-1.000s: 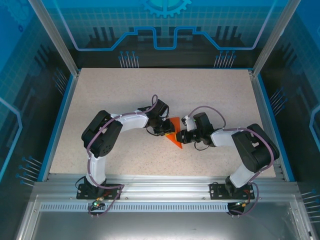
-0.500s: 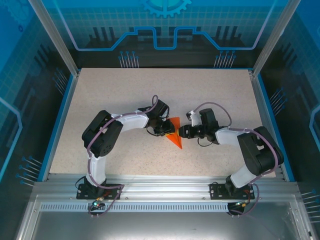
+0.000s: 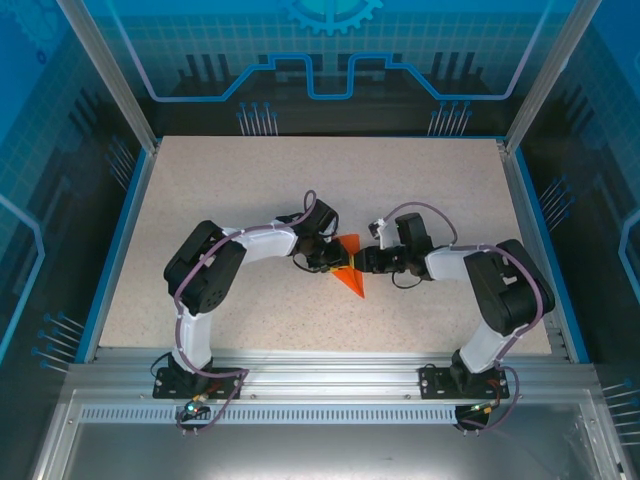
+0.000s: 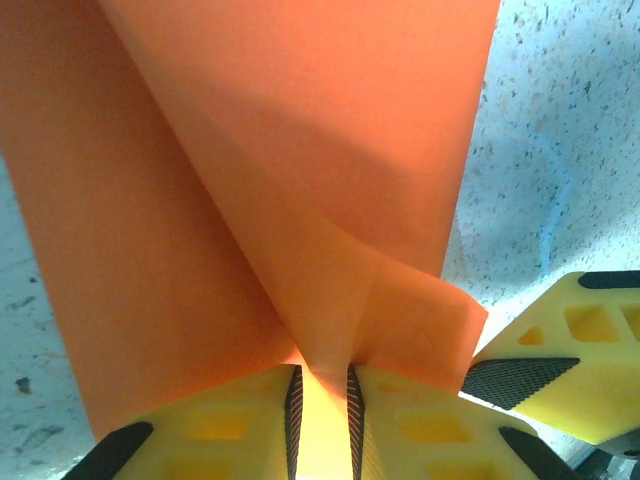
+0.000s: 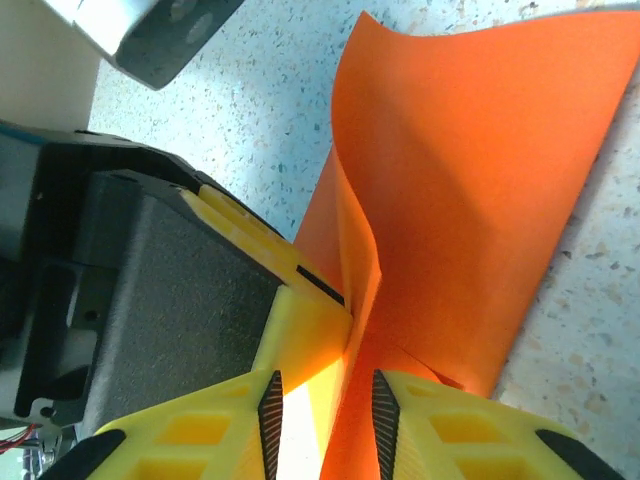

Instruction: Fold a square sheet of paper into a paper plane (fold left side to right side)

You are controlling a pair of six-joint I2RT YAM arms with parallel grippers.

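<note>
The square sheet of paper (image 3: 351, 277) is bright orange, creased into a pointed triangular outline, and lies mid-table between both arms. My left gripper (image 3: 335, 262) is shut on a raised fold of it; in the left wrist view the paper (image 4: 300, 150) runs down into the narrow slot between the left gripper's (image 4: 320, 400) pads. My right gripper (image 3: 362, 262) faces it from the right. In the right wrist view the right gripper (image 5: 326, 410) stands open around the paper's (image 5: 470, 180) upright ridge. The left gripper's yellow fingertip (image 5: 310, 320) sits between the jaws too.
A speckled beige table (image 3: 230, 190) carries the paper, bounded by a blue rim (image 3: 118, 240) and clear enclosure walls. One yellow finger of the right gripper (image 4: 570, 350) sits close beside the left jaws at the paper's right edge.
My right gripper has let its jaws apart and shifted slightly toward the far side, closing in on the left gripper. The left gripper and the paper have stayed put.
</note>
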